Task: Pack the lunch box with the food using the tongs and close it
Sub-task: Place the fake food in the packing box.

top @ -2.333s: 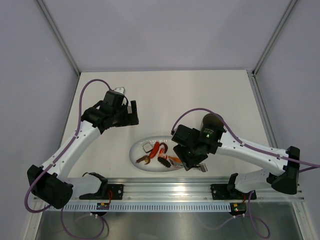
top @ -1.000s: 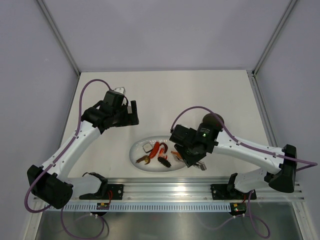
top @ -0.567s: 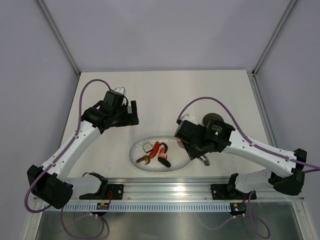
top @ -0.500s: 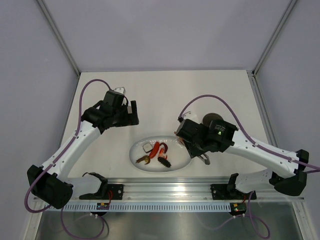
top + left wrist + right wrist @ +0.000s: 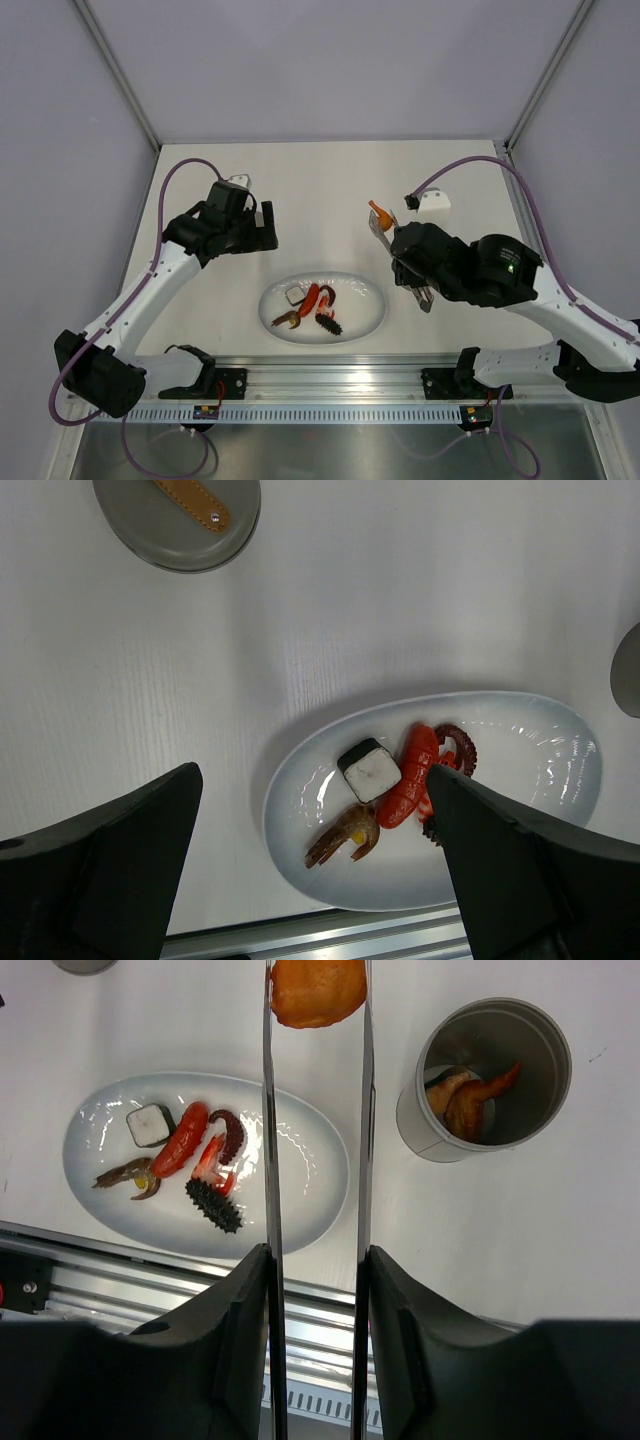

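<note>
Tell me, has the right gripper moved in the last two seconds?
Yes. The right gripper moved off the plate's right end toward the far side, tongs pinching an orange piece.

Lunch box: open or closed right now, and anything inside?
Open and partly filled. The lunch box stands upright, its lid lies apart on the table, and orange-brown food pieces sit inside.

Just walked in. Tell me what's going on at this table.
The right arm has its jaws clamped on the tongs, which pinch an orange food piece beside the open lunch box, not yet over it. The box already holds a couple of pieces. More food, including a red sausage, lies on the white plate. The left arm hangs with its jaws wide open and empty. The lid lies on the table, apart from the box.
</note>
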